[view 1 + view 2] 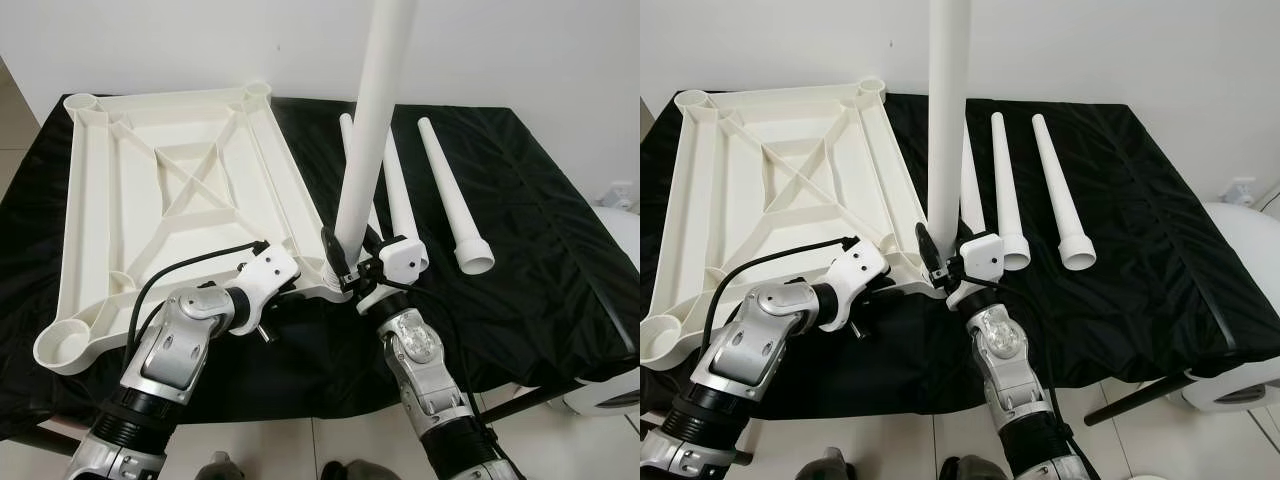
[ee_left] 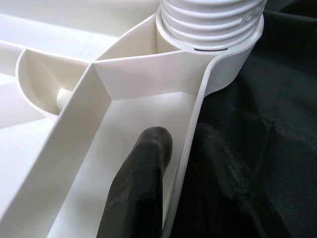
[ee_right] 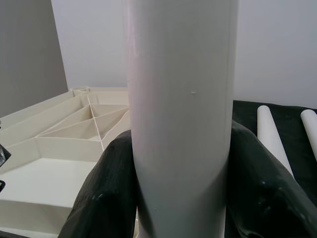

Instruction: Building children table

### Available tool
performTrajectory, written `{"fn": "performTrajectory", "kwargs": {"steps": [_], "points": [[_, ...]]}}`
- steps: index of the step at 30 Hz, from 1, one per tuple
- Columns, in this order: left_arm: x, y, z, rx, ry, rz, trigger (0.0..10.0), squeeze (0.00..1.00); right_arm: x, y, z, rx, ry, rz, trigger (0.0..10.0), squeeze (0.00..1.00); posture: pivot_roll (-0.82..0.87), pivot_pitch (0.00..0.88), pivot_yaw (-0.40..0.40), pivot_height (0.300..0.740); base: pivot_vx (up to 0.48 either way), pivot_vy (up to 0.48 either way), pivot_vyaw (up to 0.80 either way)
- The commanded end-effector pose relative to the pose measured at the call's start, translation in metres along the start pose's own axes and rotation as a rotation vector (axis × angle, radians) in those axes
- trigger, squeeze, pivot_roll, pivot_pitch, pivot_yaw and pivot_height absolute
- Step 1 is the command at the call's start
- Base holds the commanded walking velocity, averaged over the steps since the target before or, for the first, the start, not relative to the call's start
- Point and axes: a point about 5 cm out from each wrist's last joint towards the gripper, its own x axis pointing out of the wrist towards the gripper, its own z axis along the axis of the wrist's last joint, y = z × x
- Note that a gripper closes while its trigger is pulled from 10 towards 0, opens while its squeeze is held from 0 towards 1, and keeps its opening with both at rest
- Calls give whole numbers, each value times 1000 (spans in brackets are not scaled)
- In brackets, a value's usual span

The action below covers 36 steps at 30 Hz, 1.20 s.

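The white table top point(image 1: 180, 190) lies upside down on the black cloth. A white leg point(image 1: 370, 130) stands upright in its near right corner socket point(image 2: 213, 25), where the leg's ribbed end enters the collar. My right gripper point(image 1: 350, 268) is shut on the leg just above the socket, with its fingers point(image 3: 106, 183) on both sides of the tube point(image 3: 181, 99). My left gripper point(image 2: 185, 144) is shut on the table top's rim beside that corner, one finger point(image 2: 148, 163) inside the wall and one outside.
Three loose white legs lie on the cloth right of the table top: one point(image 1: 450, 200), a second point(image 1: 400, 200), and a third point(image 1: 970, 190) partly behind the upright leg. The cloth-covered surface ends just in front of my arms. A white rounded object point(image 1: 610, 240) stands at far right.
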Motion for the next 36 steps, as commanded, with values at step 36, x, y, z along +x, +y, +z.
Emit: {"fn": "performTrajectory", "kwargs": {"steps": [36], "points": [[-7,11,-13,-26,55,132,10000,0,-43,-47,-53,28,334,-67,10000,0,47,42,-66,740,0,0,0]]}}
